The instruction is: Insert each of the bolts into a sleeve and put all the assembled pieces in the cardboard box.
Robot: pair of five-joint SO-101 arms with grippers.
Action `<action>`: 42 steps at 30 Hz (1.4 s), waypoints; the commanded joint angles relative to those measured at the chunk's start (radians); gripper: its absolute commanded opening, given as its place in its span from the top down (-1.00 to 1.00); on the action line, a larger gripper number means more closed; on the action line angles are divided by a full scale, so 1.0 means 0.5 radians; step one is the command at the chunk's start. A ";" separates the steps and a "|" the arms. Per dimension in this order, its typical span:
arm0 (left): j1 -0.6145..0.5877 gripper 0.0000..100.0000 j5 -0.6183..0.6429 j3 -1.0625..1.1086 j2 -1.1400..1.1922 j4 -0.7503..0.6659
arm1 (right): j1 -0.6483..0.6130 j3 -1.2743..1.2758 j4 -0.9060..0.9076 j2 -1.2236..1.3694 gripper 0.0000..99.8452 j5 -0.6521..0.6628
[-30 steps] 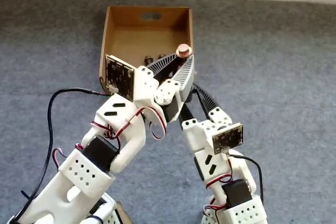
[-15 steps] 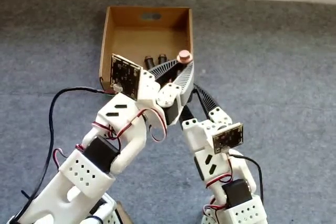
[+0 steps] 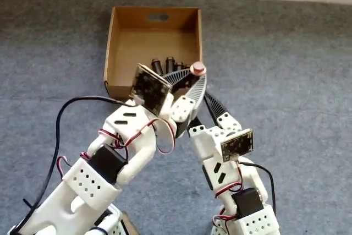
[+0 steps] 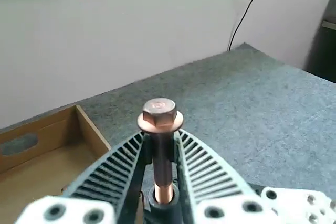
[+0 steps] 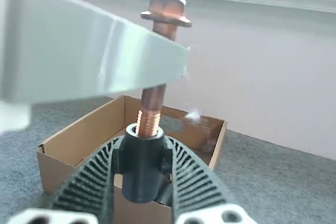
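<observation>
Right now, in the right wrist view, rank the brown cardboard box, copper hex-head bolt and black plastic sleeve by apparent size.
1. brown cardboard box
2-3. copper hex-head bolt and black plastic sleeve: alike, bolt longer, sleeve wider; both nearer the camera.

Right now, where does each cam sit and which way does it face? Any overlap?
High view: fixed above the table, looking down; left arm, right arm and the cardboard box show.
Left wrist view: on the left arm, looking along the left gripper, shut on the bolt.
Right wrist view: on the right arm, looking along the right gripper, shut on the sleeve.
Shared: all three show bolt and box.
</observation>
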 commanded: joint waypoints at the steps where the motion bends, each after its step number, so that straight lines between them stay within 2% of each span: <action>1: 0.011 0.98 -0.068 -0.017 -0.017 0.006 | -0.011 -0.091 -0.041 -0.026 0.99 -0.018; 5: 0.002 0.98 -0.046 0.011 -0.008 0.006 | -0.011 -0.091 -0.041 -0.026 0.99 -0.018; 9: -0.020 0.98 0.224 0.103 -0.020 0.003 | -0.011 -0.091 -0.041 -0.026 0.99 -0.018; 12: -0.066 0.98 0.338 0.140 -0.017 -0.003 | -0.011 -0.091 -0.041 -0.026 0.99 -0.018; 17: -0.146 0.98 0.334 0.140 -0.020 0.000 | -0.011 -0.091 -0.041 -0.026 0.99 -0.018; 23: -0.127 0.98 0.341 0.253 -0.023 0.006 | -0.011 -0.091 -0.041 -0.026 0.99 -0.018; 30: -0.127 0.74 0.344 0.339 -0.023 0.006 | -0.011 -0.091 -0.041 -0.026 0.99 -0.018; 42: -0.127 0.75 0.344 0.339 -0.023 0.021 | -0.011 -0.091 -0.041 -0.026 0.99 -0.018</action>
